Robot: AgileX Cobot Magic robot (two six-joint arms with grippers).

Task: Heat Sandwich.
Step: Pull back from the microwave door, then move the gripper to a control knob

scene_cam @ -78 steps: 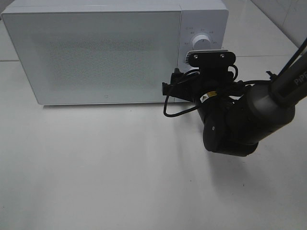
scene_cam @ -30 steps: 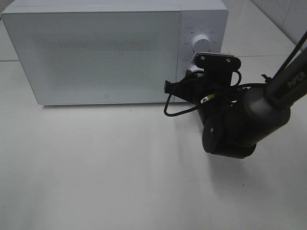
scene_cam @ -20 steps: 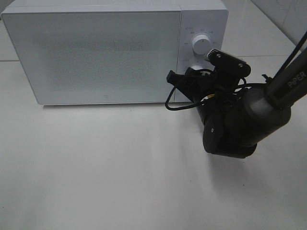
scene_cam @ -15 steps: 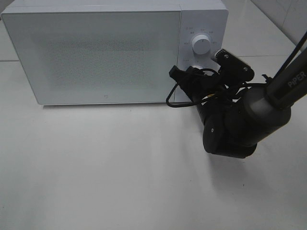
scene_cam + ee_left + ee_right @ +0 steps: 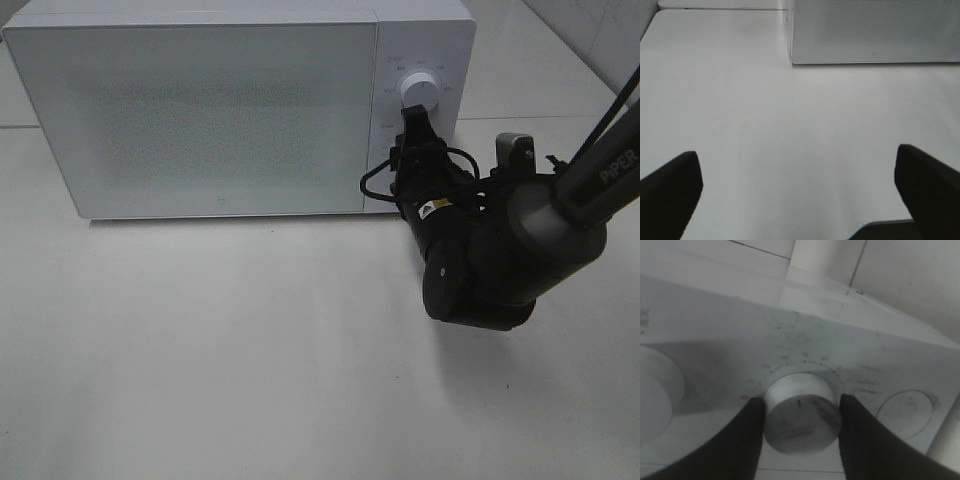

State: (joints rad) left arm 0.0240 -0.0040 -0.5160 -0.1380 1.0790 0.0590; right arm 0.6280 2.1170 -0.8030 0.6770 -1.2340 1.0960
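The right gripper (image 5: pixel 801 421) has its jaws clenched on the lower knob (image 5: pixel 799 402) of the microwave (image 5: pixel 220 110). Its door is closed, and the sandwich is out of sight, probably inside. The step looks like setting the time, so next comes a steady twist. The left gripper (image 5: pixel 800 192) hangs with jaws released over the worktop (image 5: pixel 790 125).

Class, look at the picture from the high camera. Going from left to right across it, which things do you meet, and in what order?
microwave door → upper dial → bulky black arm joint → arm link lettered PiPER
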